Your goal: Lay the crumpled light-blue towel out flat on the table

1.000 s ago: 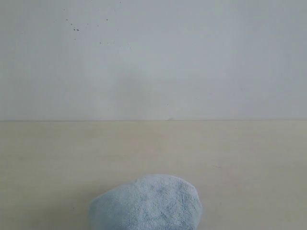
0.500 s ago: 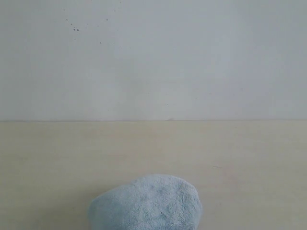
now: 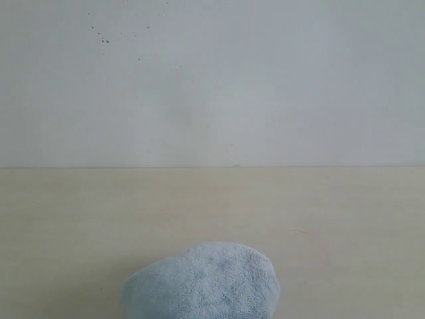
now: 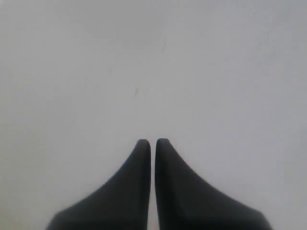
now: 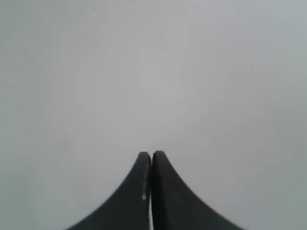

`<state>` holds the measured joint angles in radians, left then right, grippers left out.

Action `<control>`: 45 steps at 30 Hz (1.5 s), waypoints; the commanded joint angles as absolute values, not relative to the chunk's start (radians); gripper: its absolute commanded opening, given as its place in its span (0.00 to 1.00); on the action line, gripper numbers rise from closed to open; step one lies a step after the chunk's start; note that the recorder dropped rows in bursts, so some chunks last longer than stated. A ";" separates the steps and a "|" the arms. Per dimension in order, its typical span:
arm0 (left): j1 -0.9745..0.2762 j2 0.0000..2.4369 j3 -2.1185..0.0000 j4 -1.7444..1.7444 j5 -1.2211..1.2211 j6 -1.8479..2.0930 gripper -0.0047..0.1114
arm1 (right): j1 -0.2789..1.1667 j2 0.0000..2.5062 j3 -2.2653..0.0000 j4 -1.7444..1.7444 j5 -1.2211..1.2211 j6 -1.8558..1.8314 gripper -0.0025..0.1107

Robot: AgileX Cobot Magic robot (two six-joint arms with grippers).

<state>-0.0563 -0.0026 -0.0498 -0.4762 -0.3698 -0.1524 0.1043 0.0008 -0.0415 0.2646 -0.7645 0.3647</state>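
Beige table [image 3: 66, 219] — speckled wall [image 3: 265, 80] behind.

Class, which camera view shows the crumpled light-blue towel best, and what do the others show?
The exterior view: the crumpled pale light-blue terry-cloth towel lies bunched on the beige wood-look table, cut off at the frame's lower edge. Both wrist views show none of it, only the shut left gripper and right gripper.

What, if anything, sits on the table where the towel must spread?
Nothing visible: the towel lies bunched alone on the table, with bare wood to both sides and behind. Its near part is out of frame.
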 commanded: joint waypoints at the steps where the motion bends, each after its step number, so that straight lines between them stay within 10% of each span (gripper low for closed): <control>1: -0.058 0.044 -0.273 -0.403 -0.889 -0.212 0.07 | 0.101 0.038 -0.355 0.260 -0.781 0.317 0.02; 5: -0.058 0.369 -0.644 0.298 -0.430 -0.482 0.07 | 0.101 0.313 -0.656 -0.067 -0.353 0.289 0.02; 12: -0.073 1.178 -0.781 1.744 -0.662 -1.928 0.07 | 0.104 1.075 -0.700 -0.154 0.375 0.247 0.02; 19: -0.118 1.432 -0.725 1.744 -0.566 -2.011 0.07 | 0.265 1.486 -0.870 0.477 0.823 -0.517 0.02; 31: -0.231 1.375 -0.700 1.744 0.600 -1.602 0.07 | 0.348 1.605 -0.978 0.452 0.695 -0.549 0.02; 41: -0.233 1.374 -0.691 1.611 -0.254 -1.460 0.07 | 0.348 1.605 -0.978 0.405 0.680 -0.553 0.03; 45: -0.233 1.403 -0.691 1.652 -0.446 -1.593 0.11 | 0.348 1.608 -0.978 0.393 0.714 -0.553 0.18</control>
<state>-0.2310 1.3819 -0.6941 1.6167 -0.3336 -1.5001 0.3472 1.6144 -0.9742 0.4083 0.6910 -0.5420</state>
